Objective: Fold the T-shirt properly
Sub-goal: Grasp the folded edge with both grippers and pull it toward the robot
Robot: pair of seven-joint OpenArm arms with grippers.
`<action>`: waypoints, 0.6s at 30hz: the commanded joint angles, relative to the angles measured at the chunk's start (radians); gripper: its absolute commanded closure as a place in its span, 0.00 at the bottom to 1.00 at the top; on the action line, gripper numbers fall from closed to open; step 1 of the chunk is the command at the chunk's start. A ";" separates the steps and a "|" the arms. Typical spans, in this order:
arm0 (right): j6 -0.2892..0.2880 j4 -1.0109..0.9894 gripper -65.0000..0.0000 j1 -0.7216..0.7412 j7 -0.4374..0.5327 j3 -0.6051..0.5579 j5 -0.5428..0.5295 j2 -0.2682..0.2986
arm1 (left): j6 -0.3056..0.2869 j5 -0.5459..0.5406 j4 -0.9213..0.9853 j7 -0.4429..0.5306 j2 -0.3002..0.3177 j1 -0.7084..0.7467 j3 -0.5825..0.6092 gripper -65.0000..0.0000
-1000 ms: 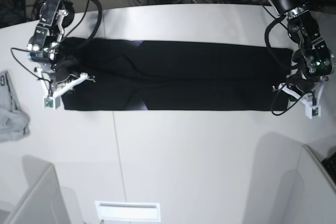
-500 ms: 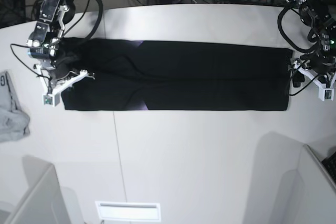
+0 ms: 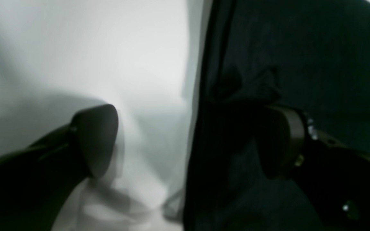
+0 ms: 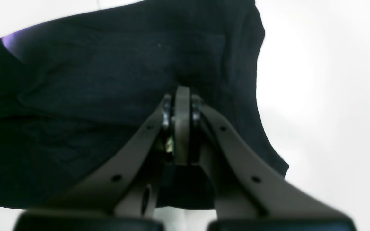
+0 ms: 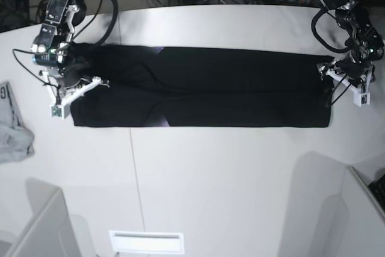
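Black T-shirt needs level lifting: right claw hovers shut above its left-frame end, left claw gapes wide astride the right hem.

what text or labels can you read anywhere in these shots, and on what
None can be read for sure.
Small grey garment at the table's left edge: one dark mark at its top, cut off, unreadable.
Black T-shirt: plain side up, only a purple sliver showing, no lettering.
Both grippers: no visible markings.
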State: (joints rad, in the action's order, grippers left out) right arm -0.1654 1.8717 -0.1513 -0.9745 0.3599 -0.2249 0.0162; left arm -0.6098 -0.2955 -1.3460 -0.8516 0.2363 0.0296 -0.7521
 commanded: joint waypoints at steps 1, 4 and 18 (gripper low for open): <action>0.002 0.016 1.00 0.011 0.016 0.001 -0.005 0.005 | -0.006 -0.011 -0.013 -0.007 0.002 -0.006 0.001 0.00; 0.002 0.016 1.00 0.009 0.015 0.001 -0.005 0.005 | -0.006 -0.011 -0.020 -0.007 -0.018 -0.006 0.001 0.00; 0.002 0.018 1.00 -0.003 0.016 0.001 -0.005 0.005 | -0.006 -0.006 0.063 -0.007 -0.030 -0.067 0.021 0.00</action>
State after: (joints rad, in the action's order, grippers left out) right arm -0.1654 1.8717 -0.1642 -0.9726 0.3599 -0.2241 0.0135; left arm -0.6113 -0.3077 -1.2873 -0.8169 0.2039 -0.0360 -0.7380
